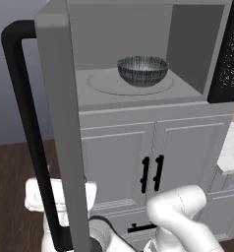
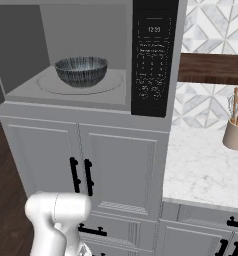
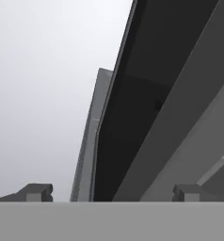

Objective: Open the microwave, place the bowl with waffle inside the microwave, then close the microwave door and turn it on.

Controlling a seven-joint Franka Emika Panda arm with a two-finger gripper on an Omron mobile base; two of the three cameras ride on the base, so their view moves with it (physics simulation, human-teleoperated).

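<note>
The microwave (image 1: 188, 44) stands open above the cabinets, its black button panel (image 2: 152, 60) on the right. The small dark striped bowl (image 1: 142, 70) (image 2: 81, 70) sits upright on the round turntable inside. The waffle is hidden by the bowl's rim. The microwave door (image 1: 57, 98) is swung far out toward me, with its long black handle (image 1: 28, 123) on the outer side. My gripper (image 3: 111, 192) is open, low down, looking up along the door (image 3: 147, 117); its dark glass and grey frame rise between the spread fingertips (image 3: 36, 190). Nothing is held.
Grey cabinet doors with short black handles (image 1: 152, 172) (image 2: 81, 175) stand below the microwave. To the right lie a white marble counter (image 2: 201, 165), a utensil holder (image 2: 236, 132) and a wooden shelf (image 2: 213, 67). Dark wood floor (image 1: 11, 197) spreads on the left.
</note>
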